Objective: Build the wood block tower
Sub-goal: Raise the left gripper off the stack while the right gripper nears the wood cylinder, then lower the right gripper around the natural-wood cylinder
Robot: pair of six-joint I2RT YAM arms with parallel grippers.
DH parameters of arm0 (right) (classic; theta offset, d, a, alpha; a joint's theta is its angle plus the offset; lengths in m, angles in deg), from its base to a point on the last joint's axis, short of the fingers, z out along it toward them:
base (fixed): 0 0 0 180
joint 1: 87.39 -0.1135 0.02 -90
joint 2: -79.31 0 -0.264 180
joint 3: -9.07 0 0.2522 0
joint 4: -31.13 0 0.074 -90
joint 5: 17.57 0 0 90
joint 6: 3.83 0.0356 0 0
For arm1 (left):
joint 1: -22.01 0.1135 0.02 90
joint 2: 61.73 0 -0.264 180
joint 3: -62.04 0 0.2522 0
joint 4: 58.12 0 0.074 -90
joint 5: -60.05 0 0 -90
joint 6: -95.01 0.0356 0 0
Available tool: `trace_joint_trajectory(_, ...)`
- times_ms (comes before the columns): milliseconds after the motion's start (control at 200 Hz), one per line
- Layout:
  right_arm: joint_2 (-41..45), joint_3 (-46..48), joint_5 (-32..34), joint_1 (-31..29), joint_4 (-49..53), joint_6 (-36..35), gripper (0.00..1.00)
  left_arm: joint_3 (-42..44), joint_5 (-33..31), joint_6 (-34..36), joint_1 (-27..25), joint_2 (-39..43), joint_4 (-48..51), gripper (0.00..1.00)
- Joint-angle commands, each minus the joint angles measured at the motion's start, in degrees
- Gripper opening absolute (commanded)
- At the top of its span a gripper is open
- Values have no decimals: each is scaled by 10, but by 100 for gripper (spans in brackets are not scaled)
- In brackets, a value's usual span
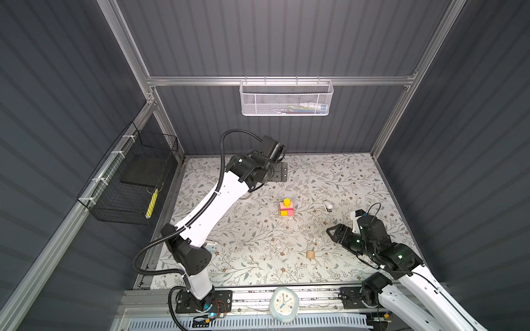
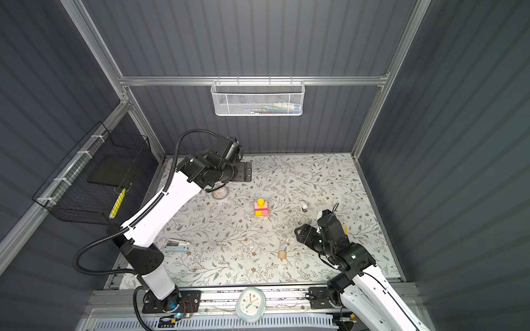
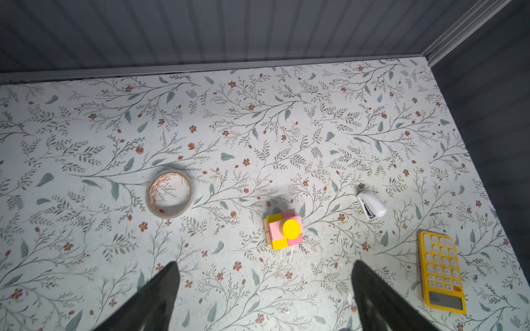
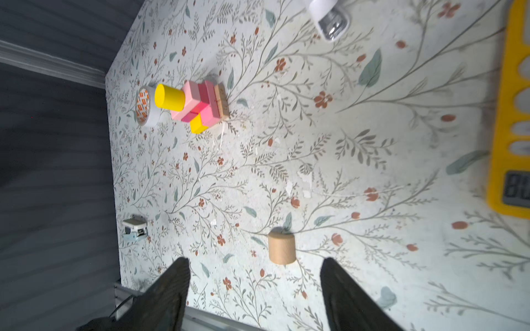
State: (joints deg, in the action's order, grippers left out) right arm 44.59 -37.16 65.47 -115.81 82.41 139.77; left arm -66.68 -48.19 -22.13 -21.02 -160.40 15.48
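The tower (image 1: 286, 208) stands near the middle of the surface (image 1: 243, 229), with 1 yellow cylinder (image 3: 292, 228) on top. 1 tan cylinder (image 4: 282, 248) rests alone, well apart from it, near the right hand (image 4: 255, 259), which stands wide with nothing inside. The left hand (image 3: 264, 263) is also wide and empty.

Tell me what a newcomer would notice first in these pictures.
The bright little tower of pink and yellow blocks, capped by a yellow cylinder, stands out in the middle of the floral table. Next comes a lone tan cylinder nearer the robot's side, close in front of the right claw, whose fingers stand apart and empty.
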Motion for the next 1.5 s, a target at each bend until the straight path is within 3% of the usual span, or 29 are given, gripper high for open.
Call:
trace_joint_trajectory(0,-12,20,-2,-45,-15,54,68,63,-19,3,4,38,-33,94)
trace_joint_trajectory(325,-146,18,34,-170,-55,107,47,176,-27,-9,5,117,-50,94)
trace_joint_trajectory(480,-185,26,37,-189,-76,124,27,208,-23,-14,5,133,-59,93)
trace_joint_trajectory(780,-226,42,25,-201,-104,140,0,234,-16,-16,5,128,-60,93)
trace_joint_trajectory(1496,-364,40,17,-225,-149,159,0,233,-20,-6,8,98,-56,93)
